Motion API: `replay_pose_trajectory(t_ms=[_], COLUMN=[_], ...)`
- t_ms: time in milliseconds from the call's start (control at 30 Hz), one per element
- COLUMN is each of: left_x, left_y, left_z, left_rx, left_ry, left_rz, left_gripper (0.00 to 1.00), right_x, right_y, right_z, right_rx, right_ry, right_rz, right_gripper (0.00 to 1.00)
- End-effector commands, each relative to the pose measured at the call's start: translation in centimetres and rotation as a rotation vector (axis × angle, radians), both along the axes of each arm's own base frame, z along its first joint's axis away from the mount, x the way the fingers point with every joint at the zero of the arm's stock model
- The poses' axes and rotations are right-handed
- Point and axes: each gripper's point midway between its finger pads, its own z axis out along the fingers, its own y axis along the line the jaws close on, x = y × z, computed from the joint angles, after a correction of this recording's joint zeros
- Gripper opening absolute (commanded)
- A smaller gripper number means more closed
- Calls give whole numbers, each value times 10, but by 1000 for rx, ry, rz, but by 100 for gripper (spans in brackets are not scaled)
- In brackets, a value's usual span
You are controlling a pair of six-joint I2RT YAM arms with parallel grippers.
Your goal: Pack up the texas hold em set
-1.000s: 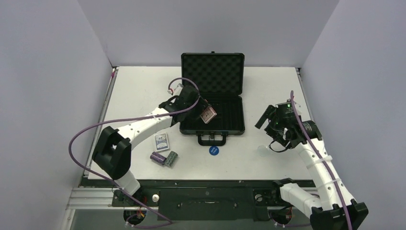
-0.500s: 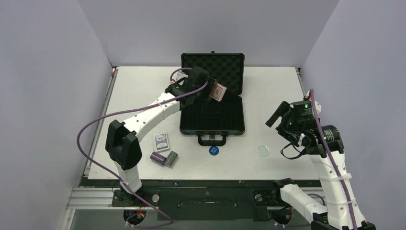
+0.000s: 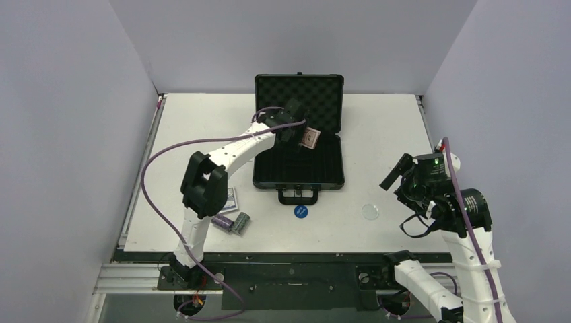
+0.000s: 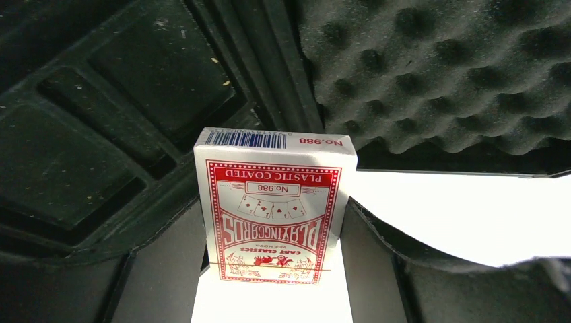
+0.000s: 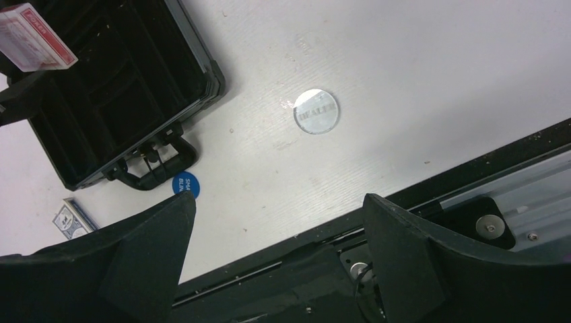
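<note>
While the left gripper (image 3: 301,136) stands clamped on the red cardboard card deck (image 4: 276,202), the deck hangs above the far right part of the open black hard case (image 3: 316,171), near its foam-lined lid. Right gripper (image 5: 277,202): fingers apart, holding nothing, raised over the white table (image 3: 202,134) near the clear round disc (image 5: 316,111).

Open case (image 3: 316,168) at the far centre of the table (image 3: 188,121), its lid (image 3: 316,101) upright along the far edge and its handle (image 3: 298,196) on the near side. The held deck (image 3: 310,138) sits in the left gripper (image 3: 301,134) above the far part of the case's base, just before the lid. The second deck (image 3: 229,200) lies left of the handle with the chip stacks (image 3: 231,222) just nearer; the near disc (image 3: 301,212) lies just before the handle, the right-hand disc (image 3: 370,211) well to its right.
</note>
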Motion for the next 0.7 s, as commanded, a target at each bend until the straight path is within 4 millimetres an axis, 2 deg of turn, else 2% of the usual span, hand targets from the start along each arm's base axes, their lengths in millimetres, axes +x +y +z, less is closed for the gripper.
replay_pose_trajectory(t_ms=[0, 267, 500, 667], left_x=[15, 23, 28, 35], left_y=[6, 25, 37, 34], left_z=[22, -20, -40, -50], left_rx=[0, 42, 79, 36], left_ry=[-27, 50, 74, 71], left_rz=[94, 199, 240, 262], left_gripper=[0, 0, 0, 3], right_x=[-1, 4, 11, 13], right_y=[-8, -6, 0, 0], right_z=[6, 0, -10, -15], right_rx=[-27, -14, 7, 3], right_ry=[-5, -5, 18, 34], right_rz=[-29, -46, -43, -45], right_gripper=[89, 89, 89, 89])
